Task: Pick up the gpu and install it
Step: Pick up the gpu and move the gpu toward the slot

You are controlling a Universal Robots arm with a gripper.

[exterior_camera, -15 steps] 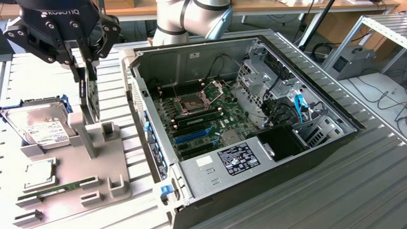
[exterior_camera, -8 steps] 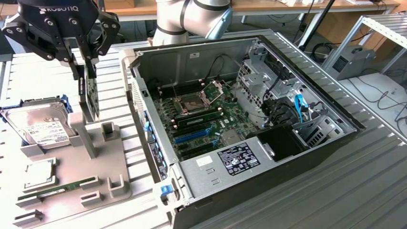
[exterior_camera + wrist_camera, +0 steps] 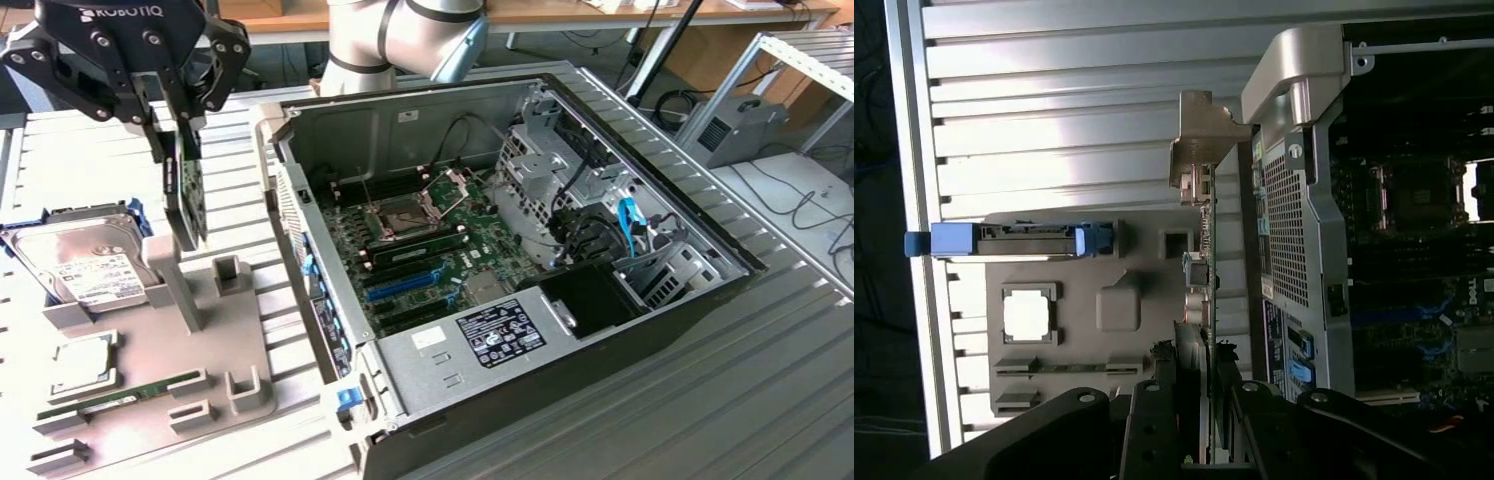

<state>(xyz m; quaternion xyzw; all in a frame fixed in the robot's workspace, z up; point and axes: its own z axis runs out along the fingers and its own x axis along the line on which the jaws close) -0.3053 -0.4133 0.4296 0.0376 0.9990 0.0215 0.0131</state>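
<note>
At the upper left of the exterior view, with the gripper (image 3: 178,138) pinching the top edge of the gpu (image 3: 190,205) hanging on edge over the grey holder (image 3: 234,350), carry it plumb and slow, clear of its posts and the computer case (image 3: 400,120) rim.

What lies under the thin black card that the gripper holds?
The grey plastic parts holder, with its upright post. The thin black card hides whether its lower edge touches that post.
</note>
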